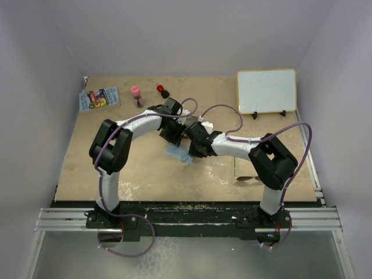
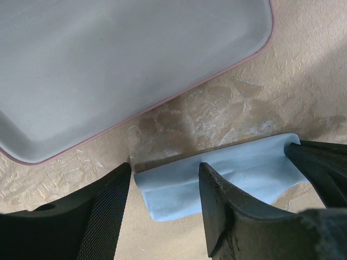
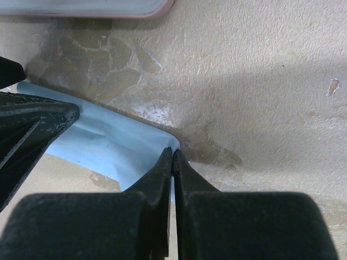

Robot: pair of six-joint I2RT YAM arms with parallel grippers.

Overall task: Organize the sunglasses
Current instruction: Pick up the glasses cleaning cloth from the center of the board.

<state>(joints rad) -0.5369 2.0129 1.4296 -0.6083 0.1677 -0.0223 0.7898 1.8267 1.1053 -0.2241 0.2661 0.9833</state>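
Note:
The sunglasses [image 1: 246,178] lie on the table at the front right, beside my right arm's elbow and away from both grippers. A light-blue cloth [image 2: 227,176] lies folded on the table in the middle. My right gripper [image 3: 173,151] is shut on one corner of that cloth [image 3: 108,143]. My left gripper [image 2: 165,172] is open and hangs low over the cloth's other end, one finger [image 2: 105,211] off the cloth's edge and the other over the cloth. Just beyond the cloth sits the open pink case [image 2: 108,59] with a grey inside; its rim [image 3: 157,10] shows in the right wrist view.
A small whiteboard [image 1: 267,91] stands at the back right. At the back left are a colourful card [image 1: 99,98], a pink-capped bottle [image 1: 136,94] and a small red object [image 1: 160,88]. Both arms meet over the table's middle [image 1: 186,139].

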